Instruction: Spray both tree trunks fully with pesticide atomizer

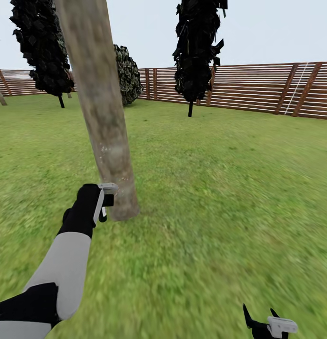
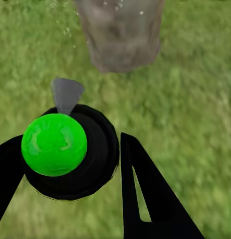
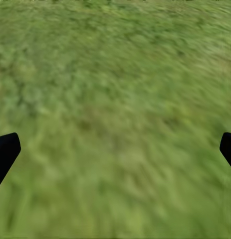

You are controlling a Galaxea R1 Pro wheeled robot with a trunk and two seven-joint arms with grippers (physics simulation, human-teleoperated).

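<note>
Pesticide atomizer [image 2: 70, 154], black with a green top and grey nozzle, is clamped between the fingers of the left tool [image 1: 104, 200], aimed at the base of the tree trunk [image 1: 104, 122] just beside it. Right tool [image 3: 115, 149] hangs wide open above grass [image 1: 219, 197].

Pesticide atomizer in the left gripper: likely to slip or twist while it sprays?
The round black atomizer with a green top probably can rotate: its curved body offers the flat black fingers little contact. It looks rigid, so squeezing shouldn't deform it. The left gripper holds it close to the mottled grey-brown tree trunk; a bump could shift it.
</note>
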